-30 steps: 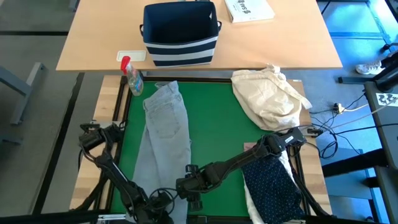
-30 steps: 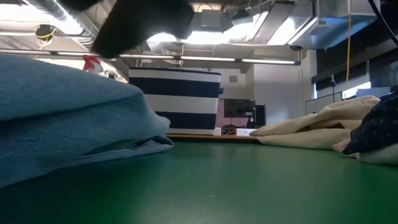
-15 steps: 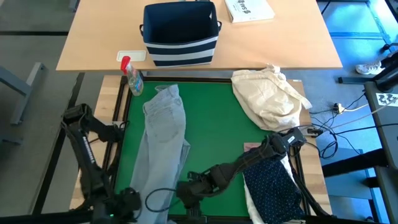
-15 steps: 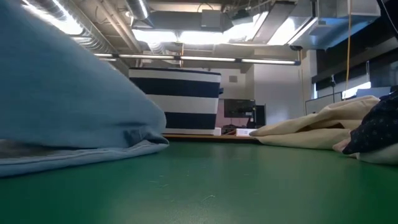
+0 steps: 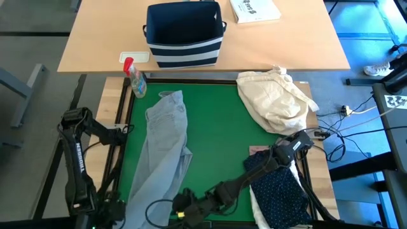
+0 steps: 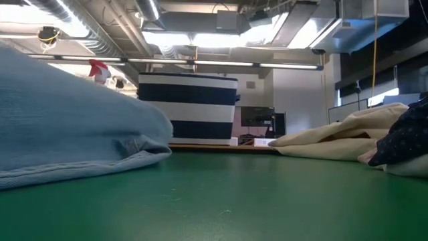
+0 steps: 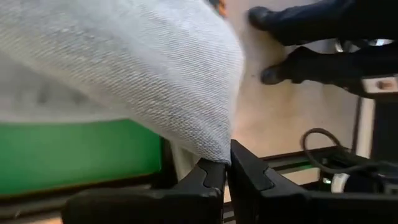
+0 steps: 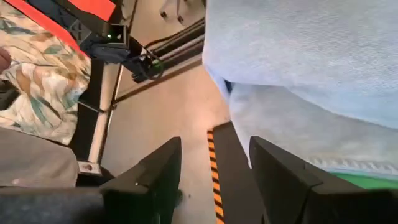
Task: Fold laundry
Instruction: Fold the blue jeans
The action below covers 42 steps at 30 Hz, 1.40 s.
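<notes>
The light grey jeans [image 5: 164, 143] lie lengthwise on the left half of the green mat [image 5: 219, 137], waist toward the far edge. In the low view they fill the left side [image 6: 67, 134]. My left gripper [image 7: 225, 167] is at the near left corner, shut on the jeans' near end. My right gripper [image 8: 214, 180] hovers open at the near edge [image 5: 183, 210], beside the jeans [image 8: 298, 62], with only floor between its fingers. A navy white-dotted shirt [image 5: 276, 184] lies on a white shirt [image 5: 257, 210] at the near right, with a pink bit [image 5: 256, 151] beside them. My left gripper pinches a corner of the jeans' near end [image 7: 217, 155] between its two fingertips, coming at it slanting down. The cloth fans out from the fingers. One layer or several, I cannot tell. The far part of the jeans lies on the mat.
A cream-beige cloth bundle [image 5: 276, 98] sits at the mat's far right. A striped navy bin [image 5: 184, 35] and a book [image 5: 254, 9] stand on the wooden table beyond, a spray bottle at the mat's far left corner. A person in flowered cloth [image 8: 37, 81] is past the near edge.
My left gripper, shut on the jeans' near end, has swung toward the near left corner, risen and rolled. The leg ends have been drawn leftward while the waist has stayed in place. My right gripper has gone toward the near edge, tipping up, still open.
</notes>
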Each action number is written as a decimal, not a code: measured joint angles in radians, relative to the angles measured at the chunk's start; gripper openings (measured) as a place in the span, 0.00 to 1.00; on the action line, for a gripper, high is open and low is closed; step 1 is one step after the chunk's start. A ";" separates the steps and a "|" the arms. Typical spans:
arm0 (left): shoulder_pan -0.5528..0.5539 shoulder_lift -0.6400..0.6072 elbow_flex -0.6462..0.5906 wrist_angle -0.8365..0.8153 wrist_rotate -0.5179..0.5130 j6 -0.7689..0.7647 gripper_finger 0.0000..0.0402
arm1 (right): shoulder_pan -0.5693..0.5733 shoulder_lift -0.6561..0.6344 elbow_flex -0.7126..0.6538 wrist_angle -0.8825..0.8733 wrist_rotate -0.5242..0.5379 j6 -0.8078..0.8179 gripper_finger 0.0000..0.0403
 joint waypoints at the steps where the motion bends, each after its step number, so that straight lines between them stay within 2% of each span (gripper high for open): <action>1: -0.001 -0.002 0.002 0.013 -0.002 0.018 0.01 | 0.004 0.012 0.000 0.019 0.008 0.000 0.47; 5: -0.003 -0.023 0.027 0.022 -0.043 0.065 0.01 | 0.008 0.072 0.000 0.024 -0.005 0.012 0.47; 11: -0.003 -0.144 0.045 0.046 -0.268 0.159 0.01 | 0.007 0.149 -0.001 0.176 0.007 0.037 0.47; 18: -0.003 -0.287 0.045 0.048 -0.423 0.239 0.01 | -0.001 0.200 -0.001 0.200 0.169 -0.068 0.47; 23: -0.002 -0.334 0.046 0.058 -0.521 0.265 0.01 | -0.025 0.214 -0.001 0.203 0.312 -0.121 0.47; 26: -0.002 -0.336 0.046 0.059 -0.550 0.265 0.01 | -0.044 0.214 -0.001 0.239 0.393 -0.159 0.47; 30: -0.002 -0.333 0.046 0.058 -0.575 0.265 0.01 | -0.068 0.214 -0.001 0.405 0.472 -0.218 0.47; 35: -0.002 -0.332 0.046 0.055 -0.576 0.262 0.01 | -0.068 0.213 -0.001 0.660 0.470 -0.365 0.47; 42: -0.004 -0.332 0.046 0.032 -0.498 0.238 0.01 | -0.011 0.171 -0.001 0.750 0.382 -0.446 0.47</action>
